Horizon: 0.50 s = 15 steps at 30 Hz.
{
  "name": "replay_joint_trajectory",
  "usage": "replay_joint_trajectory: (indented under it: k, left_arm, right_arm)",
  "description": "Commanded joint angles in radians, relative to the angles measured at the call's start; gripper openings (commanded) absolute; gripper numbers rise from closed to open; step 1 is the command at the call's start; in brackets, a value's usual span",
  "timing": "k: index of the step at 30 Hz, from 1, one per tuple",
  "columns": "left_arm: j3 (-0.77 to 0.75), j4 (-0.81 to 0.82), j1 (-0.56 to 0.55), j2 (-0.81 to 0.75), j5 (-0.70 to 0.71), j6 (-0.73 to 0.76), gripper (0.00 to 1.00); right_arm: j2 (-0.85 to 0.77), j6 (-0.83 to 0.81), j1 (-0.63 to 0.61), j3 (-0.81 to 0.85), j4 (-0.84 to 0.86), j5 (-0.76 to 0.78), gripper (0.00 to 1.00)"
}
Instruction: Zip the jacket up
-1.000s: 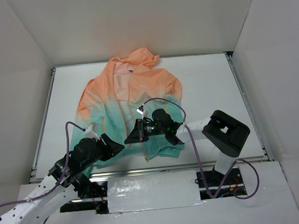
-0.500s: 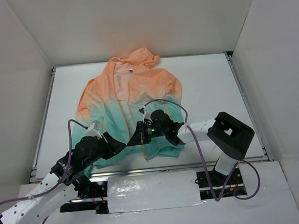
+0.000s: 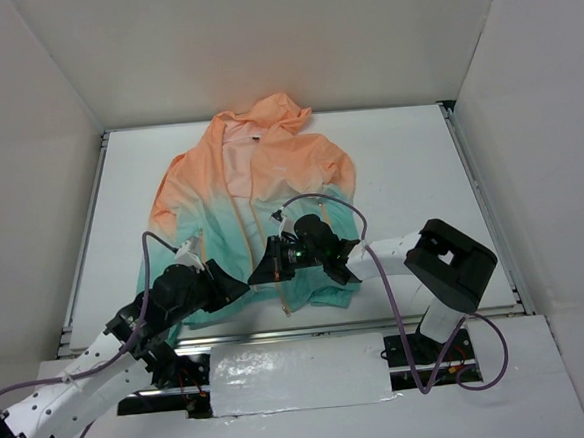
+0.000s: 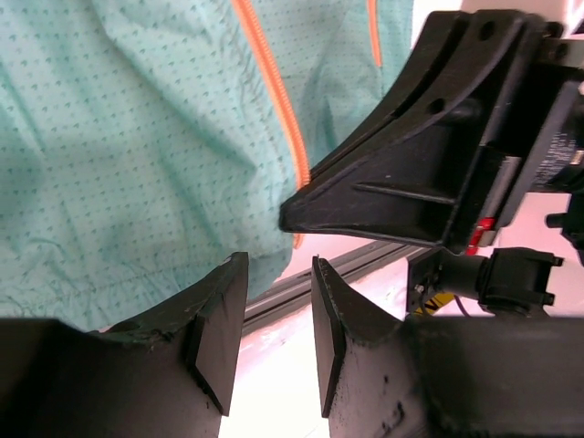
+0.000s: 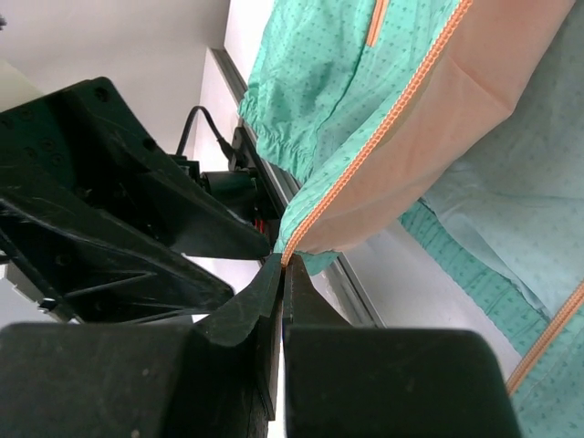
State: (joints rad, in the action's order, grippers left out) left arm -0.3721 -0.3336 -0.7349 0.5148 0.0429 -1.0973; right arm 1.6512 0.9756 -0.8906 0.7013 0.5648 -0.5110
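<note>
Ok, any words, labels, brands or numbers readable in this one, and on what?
None can be read.
The jacket has a small dark tag inside the collar: too small to read.
The wrist views show no print on its fabric.

bright even light, soft shadows

Plain white panel walls (image 3: 260,41) are enclosing the flat white tabletop (image 3: 408,161) at its back and both sides; a grey metal rail (image 3: 240,335) is running along its near edge.
</note>
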Motion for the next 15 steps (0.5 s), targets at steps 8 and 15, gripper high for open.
replay_joint_trajectory:
  k: [8,15]
  left_arm:
    - [0.042,0.088,0.003,0.04,-0.034,0.017,0.45]
    - [0.052,0.097,0.005,0.03,-0.034,0.017,0.44]
  right_arm:
    - [-0.036,0.023,-0.008,0.029,0.069,-0.012,0.0]
    - [-0.031,0.026,-0.01,0.03,0.076,-0.023,0.0]
